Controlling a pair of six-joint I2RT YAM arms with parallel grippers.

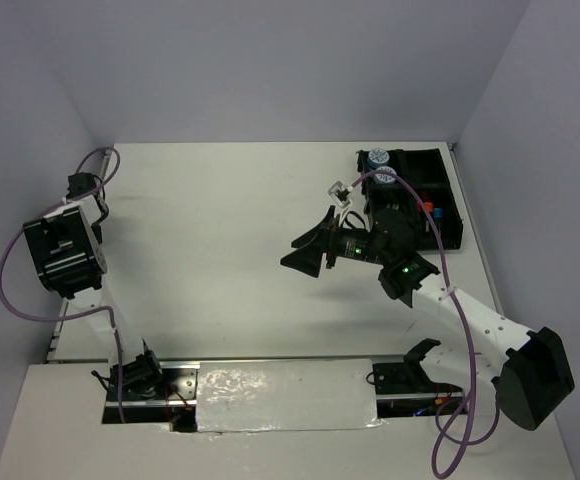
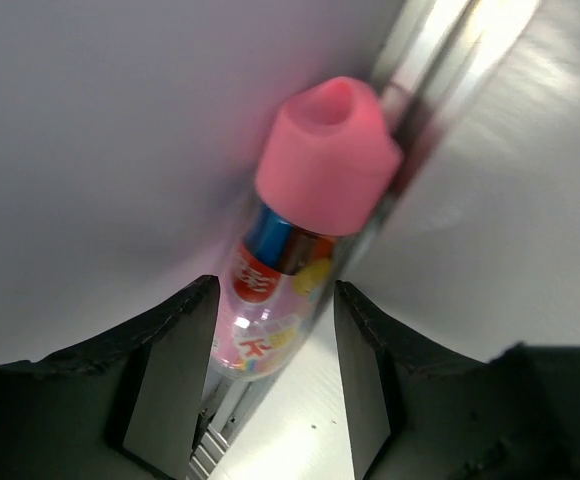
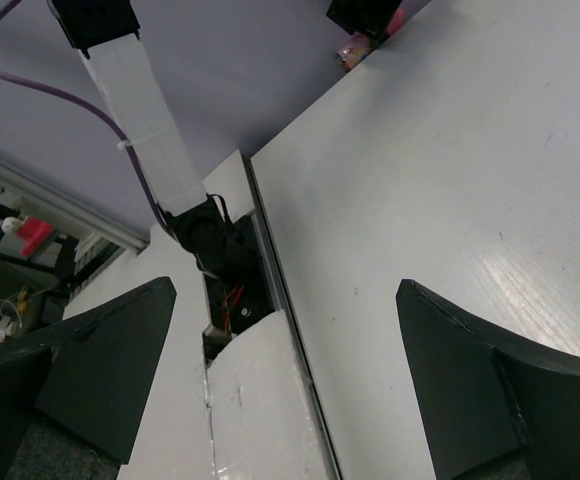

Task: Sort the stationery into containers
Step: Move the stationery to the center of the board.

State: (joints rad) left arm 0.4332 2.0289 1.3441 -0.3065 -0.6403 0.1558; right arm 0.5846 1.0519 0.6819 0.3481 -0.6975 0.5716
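A colourfully labelled bottle (image 2: 300, 250) with a pink cap lies along the metal rail at the table's far left edge, against the wall. My left gripper (image 2: 275, 300) is open around its lower end; the left finger (image 2: 175, 350) is at the bottle and the right finger (image 2: 365, 350) stands apart from it. In the top view the left gripper (image 1: 82, 186) hides the bottle. My right gripper (image 1: 306, 246) is open and empty above mid-table, also in its wrist view (image 3: 285, 300). The black organiser tray (image 1: 450, 190) at the far right holds two patterned tubs (image 1: 376, 158) and orange- and blue-capped highlighters (image 1: 428, 207).
The walls close in the table at the left, back and right. A metal rail (image 2: 440, 60) runs along the left edge. A foil-covered strip (image 1: 285, 395) lies between the arm bases at the near edge. The right wrist view shows the left arm's base (image 3: 215, 240).
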